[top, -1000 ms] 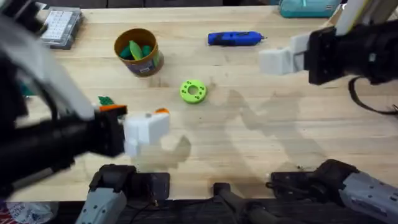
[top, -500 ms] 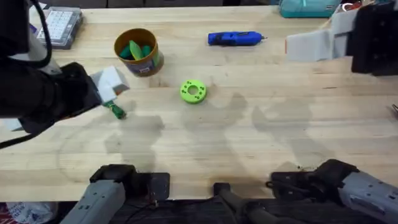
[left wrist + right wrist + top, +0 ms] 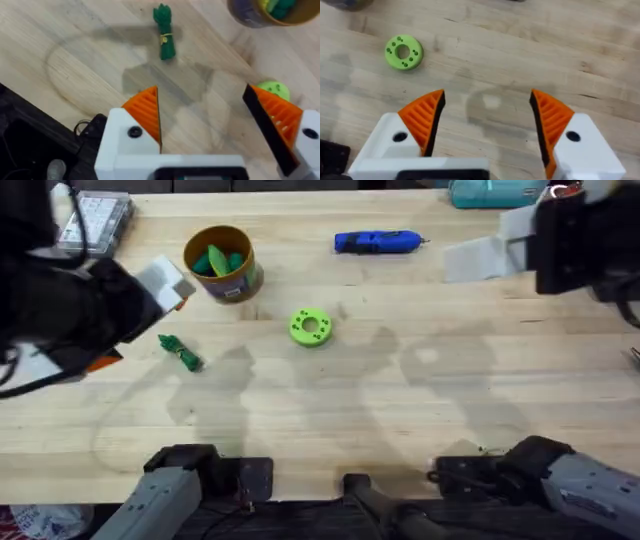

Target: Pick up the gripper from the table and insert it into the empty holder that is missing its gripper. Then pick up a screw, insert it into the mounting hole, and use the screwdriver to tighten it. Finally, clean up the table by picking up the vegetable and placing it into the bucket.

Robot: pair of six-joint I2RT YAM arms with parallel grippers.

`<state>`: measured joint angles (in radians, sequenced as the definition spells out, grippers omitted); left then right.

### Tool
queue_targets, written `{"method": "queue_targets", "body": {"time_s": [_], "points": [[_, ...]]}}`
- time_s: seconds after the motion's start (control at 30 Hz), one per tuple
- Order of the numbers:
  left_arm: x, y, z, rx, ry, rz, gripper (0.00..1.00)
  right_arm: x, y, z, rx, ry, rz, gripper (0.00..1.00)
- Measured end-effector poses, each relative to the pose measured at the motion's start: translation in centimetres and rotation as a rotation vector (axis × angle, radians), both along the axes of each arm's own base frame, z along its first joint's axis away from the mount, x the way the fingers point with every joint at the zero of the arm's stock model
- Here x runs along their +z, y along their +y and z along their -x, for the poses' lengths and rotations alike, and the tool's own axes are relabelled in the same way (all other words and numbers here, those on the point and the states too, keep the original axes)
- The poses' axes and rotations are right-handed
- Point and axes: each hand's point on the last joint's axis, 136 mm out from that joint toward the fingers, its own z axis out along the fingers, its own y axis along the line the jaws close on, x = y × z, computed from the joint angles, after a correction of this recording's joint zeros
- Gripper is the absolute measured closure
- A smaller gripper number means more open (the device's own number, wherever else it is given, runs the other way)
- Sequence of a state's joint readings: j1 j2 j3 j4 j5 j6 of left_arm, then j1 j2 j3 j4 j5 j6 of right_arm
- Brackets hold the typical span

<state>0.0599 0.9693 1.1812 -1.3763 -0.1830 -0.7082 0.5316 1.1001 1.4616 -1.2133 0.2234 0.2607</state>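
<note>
So here's what we're seeing from overhead: the vegetable (image 3: 180, 352) is lying flat on the wooden table (image 3: 400, 400) in the left part of the frame, below and left of the bucket (image 3: 223, 264), clearly apart from it. The bucket is sitting in the upper left and is already holding a few green pieces (we can't tell exactly what they are). The screwdriver (image 3: 378, 242) is lying on its side near the top centre, silver bit pointing right. The lime-green ring disc (image 3: 311, 326) is sitting about mid-frame, between the bucket and the screwdriver but lower down.

The left gripper (image 3: 165, 283) is hanging at the left edge, just beside the bucket and above the vegetable. In the left wrist view its orange pads (image 3: 145, 111) are standing wide apart with nothing between them, so it's released; the vegetable (image 3: 164, 31) is lying on the wood beyond them, with the bucket (image 3: 267, 12) and the disc (image 3: 274, 90) farther over.

The right gripper (image 3: 480, 257) is hovering at the upper right, to the right of the screwdriver. Its pads (image 3: 424, 120) are spread too and gripping nothing, with bare table under them and the disc (image 3: 403, 51) off to one side.

There's also a clear parts box (image 3: 96, 220) in the top left corner.
</note>
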Motion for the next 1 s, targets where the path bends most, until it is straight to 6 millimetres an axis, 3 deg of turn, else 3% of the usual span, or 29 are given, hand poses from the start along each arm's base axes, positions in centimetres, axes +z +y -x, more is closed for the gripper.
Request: {"method": "queue_targets", "body": {"time_s": [0.4, 0.67, 1.0], "points": [[-11.3, 2.3, -1.9, 0.219, 0.192, 0.082, 0.014, -0.7, 0.3, -0.5, 0.000, 0.024, 0.014, 0.007], [-14.8, 3.7, -3.7, 0.281, 0.216, 0.117, 0.013, -0.7, 0.3, -0.5, 0.000, 0.025, 0.015, 0.006], [-18.5, 3.7, -4.2, 0.289, 0.324, 0.136, 0.012, -0.7, 0.3, -0.5, 0.000, 0.025, 0.014, 0.007]]}}
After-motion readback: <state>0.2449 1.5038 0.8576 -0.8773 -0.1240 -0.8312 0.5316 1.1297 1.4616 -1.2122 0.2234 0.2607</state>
